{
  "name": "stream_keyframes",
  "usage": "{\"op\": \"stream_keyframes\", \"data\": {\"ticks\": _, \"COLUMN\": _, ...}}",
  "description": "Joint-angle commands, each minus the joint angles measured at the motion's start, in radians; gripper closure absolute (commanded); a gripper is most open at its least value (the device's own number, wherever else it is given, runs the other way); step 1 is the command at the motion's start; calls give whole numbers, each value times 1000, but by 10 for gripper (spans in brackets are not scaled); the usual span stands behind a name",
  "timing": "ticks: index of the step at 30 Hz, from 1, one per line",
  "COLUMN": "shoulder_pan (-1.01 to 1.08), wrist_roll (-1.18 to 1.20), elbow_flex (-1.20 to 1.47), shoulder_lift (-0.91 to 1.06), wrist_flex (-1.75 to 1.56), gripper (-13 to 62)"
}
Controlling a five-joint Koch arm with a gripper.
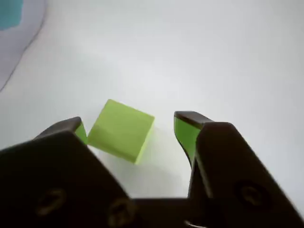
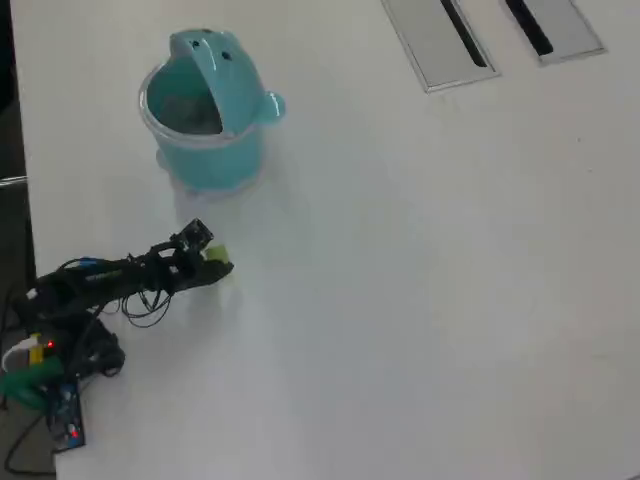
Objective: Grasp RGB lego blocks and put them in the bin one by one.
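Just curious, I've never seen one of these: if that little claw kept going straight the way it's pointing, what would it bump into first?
Most likely the yellow-green block. In the wrist view it lies between the open gripper's tips, nearer one tip, on the white table. Exact depth is hard to judge.

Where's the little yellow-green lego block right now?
In the wrist view the small yellow-green lego block lies on the white table between the open claw's jaws, nearer the left one; overhead, it sits below the round teal plastic bin.

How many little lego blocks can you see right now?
1. The yellow-green block sits on the white table, between the open claw tips, below the teal bin in the overhead view. Others may be hidden inside the bin.
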Motion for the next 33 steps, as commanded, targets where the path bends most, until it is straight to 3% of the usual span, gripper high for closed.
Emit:
{"op": "stream_keyframes", "data": {"ticks": 1, "shoulder_pan": -2, "wrist_roll": 58, "elbow_flex": -31, "shoulder_lift": -9, "wrist_flex": -3, "gripper": 156}}
{"op": "stream_keyframes", "data": {"ticks": 18, "shoulder_pan": -61, "wrist_roll": 206, "elbow_flex": -35, "shoulder_lift": -138, "wrist_flex": -80, "gripper": 160}}
{"op": "stream_keyframes", "data": {"ticks": 26, "shoulder_pan": -61, "wrist_roll": 267, "elbow_flex": -58, "shoulder_lift": -199, "wrist_flex": -173, "gripper": 207}}
{"op": "stream_keyframes", "data": {"ticks": 31, "shoulder_pan": -66, "wrist_roll": 430, "elbow_flex": -38, "shoulder_lift": -195, "wrist_flex": -281, "gripper": 376}}
{"op": "stream_keyframes", "data": {"ticks": 33, "shoulder_pan": -72, "wrist_roll": 471, "elbow_flex": -32, "shoulder_lift": -192, "wrist_flex": -330, "gripper": 395}}
